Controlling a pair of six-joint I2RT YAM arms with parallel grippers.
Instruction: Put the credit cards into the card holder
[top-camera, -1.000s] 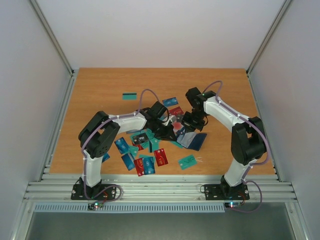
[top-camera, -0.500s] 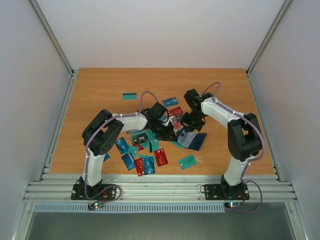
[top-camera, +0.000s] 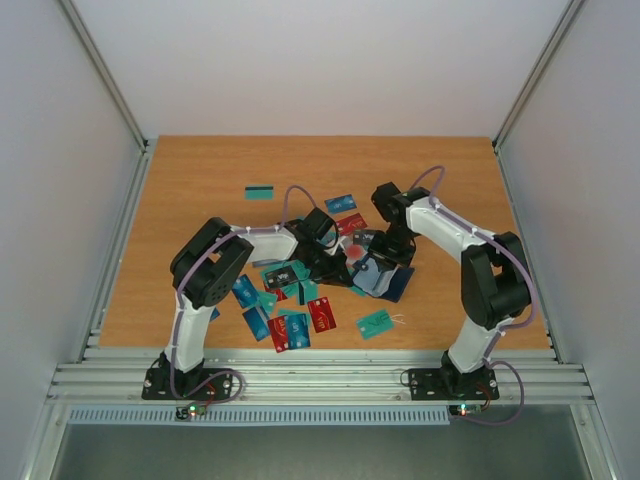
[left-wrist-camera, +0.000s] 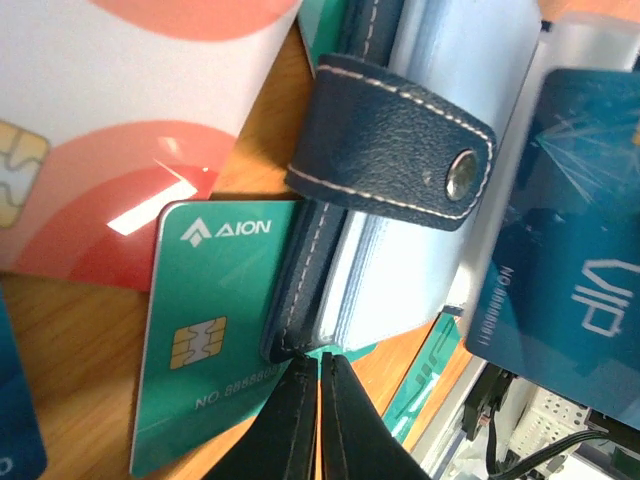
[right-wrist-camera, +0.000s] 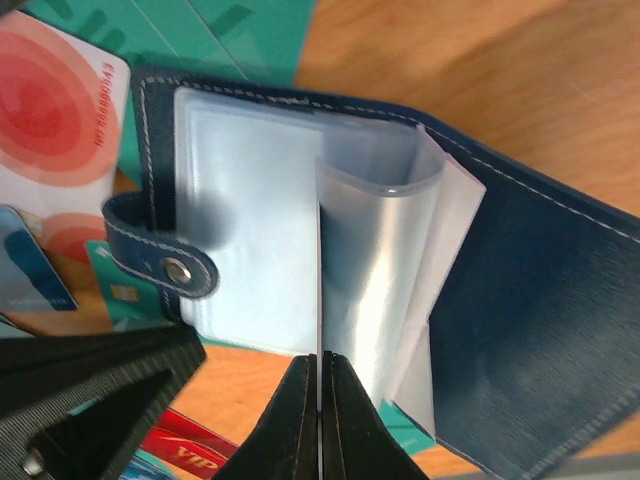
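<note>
- Holder (top-camera: 393, 285) lies open on the bench (top-camera: 200, 180), long axis left-right, tab (left-wrist-camera: 390, 150) toward left claw (left-wrist-camera: 318, 365).
- Left claw closed at its corner; grip unclear.
- Right claw (right-wrist-camera: 318, 375) pinches a clear sleeve (right-wrist-camera: 380, 260).
- Cards (top-camera: 322, 315) crowd its left; teal card (left-wrist-camera: 205, 330) lies beneath.

Left arm (top-camera: 255, 240), right arm (top-camera: 450, 225) meet over open card holder (top-camera: 395, 285); credit cards (top-camera: 322, 314) strewn beside; teal card (top-camera: 260, 192) apart.

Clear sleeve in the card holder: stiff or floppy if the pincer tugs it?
Likely floppy: the sleeve pinched by the right pincer bows into a curl instead of lying flat. Probably slippery, given its glossy film. The holder may drag along, as the sleeves look bound at its fold.
</note>
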